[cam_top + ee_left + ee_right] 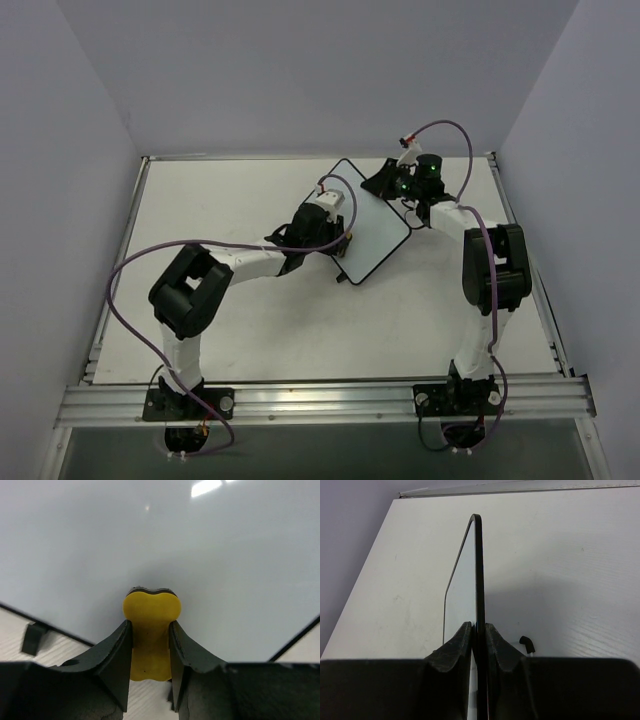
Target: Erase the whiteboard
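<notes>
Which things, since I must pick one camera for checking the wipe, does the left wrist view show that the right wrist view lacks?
Left wrist only: the yellow eraser clamped in the left gripper, its tip against the whiteboard, whose white face shows no marks here. Right wrist only: the board's black-framed edge seen end-on, pinched by the right gripper, with the table running to its far edge. Both: the whiteboard and a shut gripper holding something.

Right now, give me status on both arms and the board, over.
Left fingers shut on yellow eraser, its tip against the whiteboard. Right fingers clamp the whiteboard's frame edge. No marks showing on the face; nothing in the way.
</notes>
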You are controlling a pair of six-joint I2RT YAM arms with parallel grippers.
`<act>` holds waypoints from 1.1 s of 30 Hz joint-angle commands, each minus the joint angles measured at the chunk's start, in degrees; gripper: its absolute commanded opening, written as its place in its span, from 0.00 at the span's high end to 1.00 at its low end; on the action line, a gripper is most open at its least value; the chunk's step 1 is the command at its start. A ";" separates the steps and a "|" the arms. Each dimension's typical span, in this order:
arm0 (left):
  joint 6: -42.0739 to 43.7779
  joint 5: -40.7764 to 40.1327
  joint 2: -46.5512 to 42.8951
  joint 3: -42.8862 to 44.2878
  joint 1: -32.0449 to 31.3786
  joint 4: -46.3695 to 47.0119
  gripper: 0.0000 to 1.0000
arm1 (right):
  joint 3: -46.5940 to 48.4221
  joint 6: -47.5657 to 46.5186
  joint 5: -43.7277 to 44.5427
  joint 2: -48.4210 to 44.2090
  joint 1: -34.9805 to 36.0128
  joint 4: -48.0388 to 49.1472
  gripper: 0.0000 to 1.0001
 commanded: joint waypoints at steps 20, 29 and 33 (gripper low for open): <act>-4.36 -5.23 -11.84 -2.61 8.63 -8.06 0.98 | -1.56 -1.91 -0.26 -2.38 2.34 -3.16 0.53; -5.68 -5.49 -13.77 -2.88 11.80 -8.59 0.98 | -1.82 -2.00 0.71 -3.26 1.99 -3.51 0.36; -7.52 -5.32 -14.03 -3.40 13.29 -8.42 0.98 | -2.17 -2.00 1.94 -3.88 1.38 -4.38 0.33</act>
